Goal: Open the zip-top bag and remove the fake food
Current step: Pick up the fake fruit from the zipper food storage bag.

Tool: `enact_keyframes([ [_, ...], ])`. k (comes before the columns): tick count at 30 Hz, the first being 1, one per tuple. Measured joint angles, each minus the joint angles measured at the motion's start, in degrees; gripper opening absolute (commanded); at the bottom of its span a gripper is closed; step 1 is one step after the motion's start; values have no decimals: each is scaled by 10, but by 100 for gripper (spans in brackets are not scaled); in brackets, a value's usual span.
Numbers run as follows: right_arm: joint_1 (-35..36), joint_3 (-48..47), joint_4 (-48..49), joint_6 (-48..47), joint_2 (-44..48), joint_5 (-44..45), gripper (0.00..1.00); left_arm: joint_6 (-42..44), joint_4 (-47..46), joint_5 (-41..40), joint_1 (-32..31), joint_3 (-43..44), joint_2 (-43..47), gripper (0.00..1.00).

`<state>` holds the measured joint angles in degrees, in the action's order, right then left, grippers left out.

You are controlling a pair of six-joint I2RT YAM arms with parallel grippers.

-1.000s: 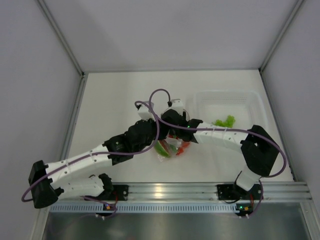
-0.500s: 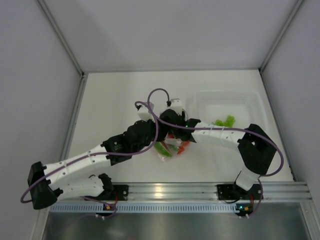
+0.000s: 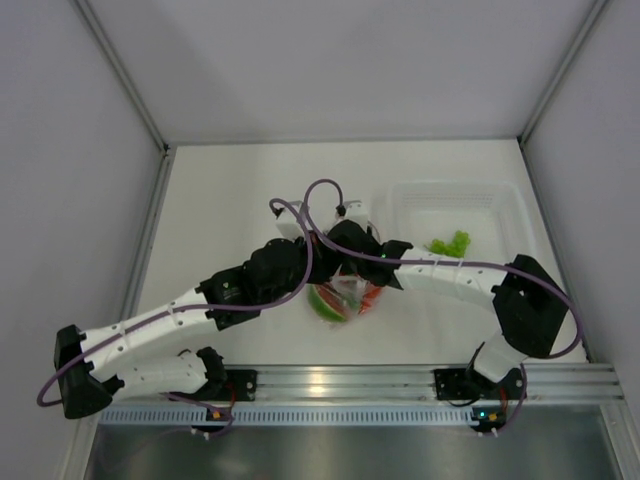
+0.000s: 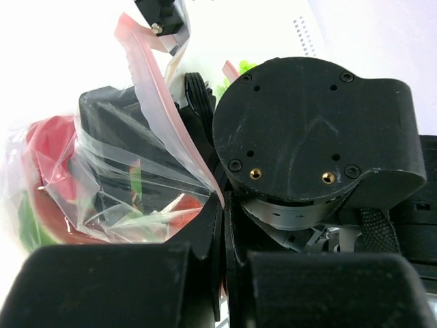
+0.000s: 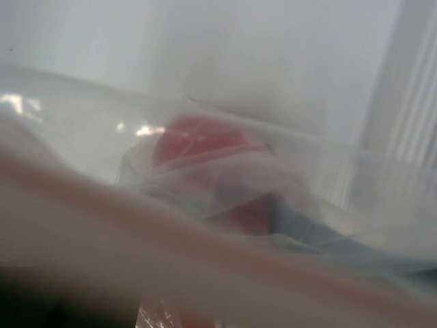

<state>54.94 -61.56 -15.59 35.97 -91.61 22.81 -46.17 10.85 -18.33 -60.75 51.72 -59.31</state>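
While the worktop and the clear tub on its right wait, the work is all at the zip-top bag, which hangs bunched under both wrists near the worktop's middle. The left claw is clamped on the bag's pinkish zip strip. The right claw is lost behind plastic, so I cannot tell whether it grips. To do this well, the left should hold that lip taut and steady while the right goes down the mouth for the fake food without dragging the film. Since a second ago, the right elbow has swung outward and the bag sits tighter beneath the wrists.
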Motion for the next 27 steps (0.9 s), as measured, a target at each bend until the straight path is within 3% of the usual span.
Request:
enact_keyframes([
  [15, -7, 35, 14, -7, 30, -33, 68, -4, 33, -18, -5, 30, 10, 0],
  [27, 7, 16, 9, -20, 3, -29, 72, -9, 55, -38, -6, 30, 15, 0],
])
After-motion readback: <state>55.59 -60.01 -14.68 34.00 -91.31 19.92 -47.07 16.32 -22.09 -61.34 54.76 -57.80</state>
